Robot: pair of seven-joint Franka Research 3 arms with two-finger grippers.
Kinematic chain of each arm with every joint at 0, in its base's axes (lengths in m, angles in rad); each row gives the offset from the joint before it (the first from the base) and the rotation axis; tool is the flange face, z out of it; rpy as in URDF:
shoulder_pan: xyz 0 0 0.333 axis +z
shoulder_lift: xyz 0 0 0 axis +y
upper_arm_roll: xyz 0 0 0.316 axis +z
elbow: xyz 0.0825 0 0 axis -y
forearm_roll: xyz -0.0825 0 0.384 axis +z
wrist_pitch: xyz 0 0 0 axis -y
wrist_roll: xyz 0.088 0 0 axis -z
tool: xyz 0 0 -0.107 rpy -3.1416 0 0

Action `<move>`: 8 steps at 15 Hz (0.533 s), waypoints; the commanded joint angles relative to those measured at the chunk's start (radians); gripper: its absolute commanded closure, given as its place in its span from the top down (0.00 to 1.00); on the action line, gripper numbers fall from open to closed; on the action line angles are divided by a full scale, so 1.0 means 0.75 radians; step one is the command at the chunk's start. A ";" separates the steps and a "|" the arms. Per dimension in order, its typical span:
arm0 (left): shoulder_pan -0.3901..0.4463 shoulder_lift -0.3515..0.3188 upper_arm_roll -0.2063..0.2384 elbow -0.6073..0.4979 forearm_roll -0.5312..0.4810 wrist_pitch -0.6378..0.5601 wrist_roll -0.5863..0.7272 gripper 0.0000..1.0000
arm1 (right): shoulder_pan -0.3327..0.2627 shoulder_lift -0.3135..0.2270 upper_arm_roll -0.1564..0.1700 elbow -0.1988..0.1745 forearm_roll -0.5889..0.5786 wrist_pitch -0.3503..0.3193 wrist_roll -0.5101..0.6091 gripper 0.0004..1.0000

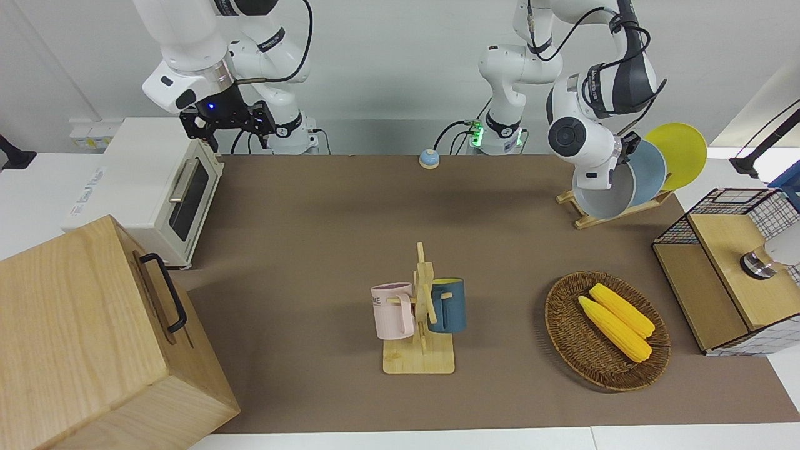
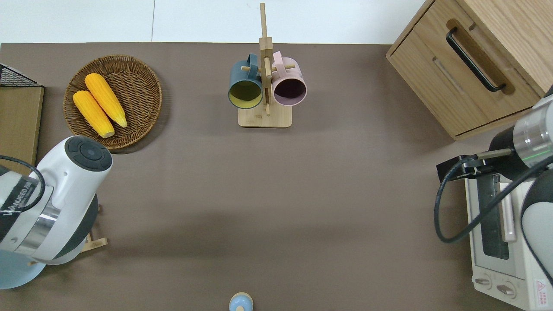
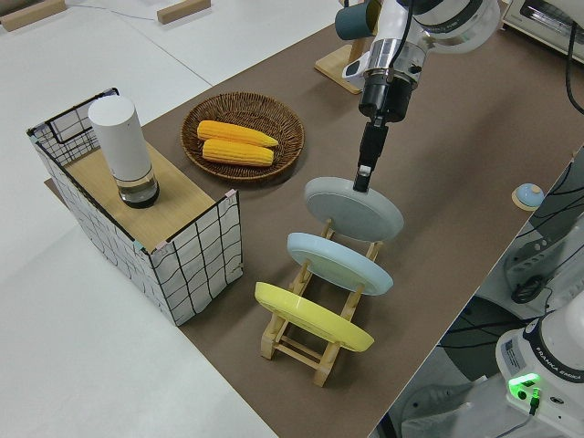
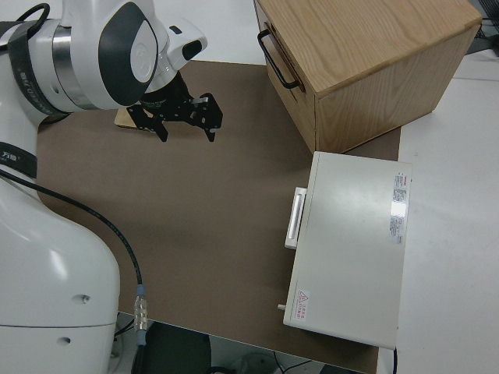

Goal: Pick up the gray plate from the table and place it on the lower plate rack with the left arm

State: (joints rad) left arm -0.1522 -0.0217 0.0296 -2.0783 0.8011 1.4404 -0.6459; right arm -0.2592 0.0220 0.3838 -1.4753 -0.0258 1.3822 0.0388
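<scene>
The gray plate is held tilted at one end of the lower plate rack. My left gripper points down and is shut on the plate's upper rim. In the front view the gray plate hangs under the left arm's wrist, over the rack. A sky-blue plate and a yellow plate fill the other slots. The rack stands on the brown table. My right gripper is open and parked.
A wicker basket with two corn cobs and a wire basket with a wooden top lie at the left arm's end. A mug stand with two mugs stands mid-table. A toaster oven and a wooden cabinet are at the right arm's end.
</scene>
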 commanded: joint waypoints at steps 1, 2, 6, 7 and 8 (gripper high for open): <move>-0.010 -0.016 0.014 -0.057 0.030 0.053 -0.045 0.00 | -0.031 -0.003 0.028 0.010 -0.009 -0.014 0.016 0.98; -0.010 -0.016 0.014 -0.074 0.030 0.059 -0.065 0.00 | -0.031 -0.003 0.028 0.010 -0.009 -0.014 0.016 0.98; -0.012 -0.012 0.014 -0.090 0.030 0.078 -0.084 0.00 | -0.031 -0.003 0.026 0.010 -0.009 -0.014 0.016 0.98; -0.012 -0.010 0.014 -0.090 0.026 0.082 -0.084 0.00 | -0.031 -0.005 0.026 0.010 -0.009 -0.014 0.016 0.98; -0.012 -0.012 0.014 -0.090 0.024 0.082 -0.084 0.00 | -0.031 -0.003 0.028 0.010 -0.009 -0.014 0.016 0.98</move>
State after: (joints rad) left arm -0.1521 -0.0211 0.0302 -2.1250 0.8011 1.4801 -0.6878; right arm -0.2592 0.0220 0.3838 -1.4753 -0.0258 1.3822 0.0388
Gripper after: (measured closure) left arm 0.965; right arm 0.013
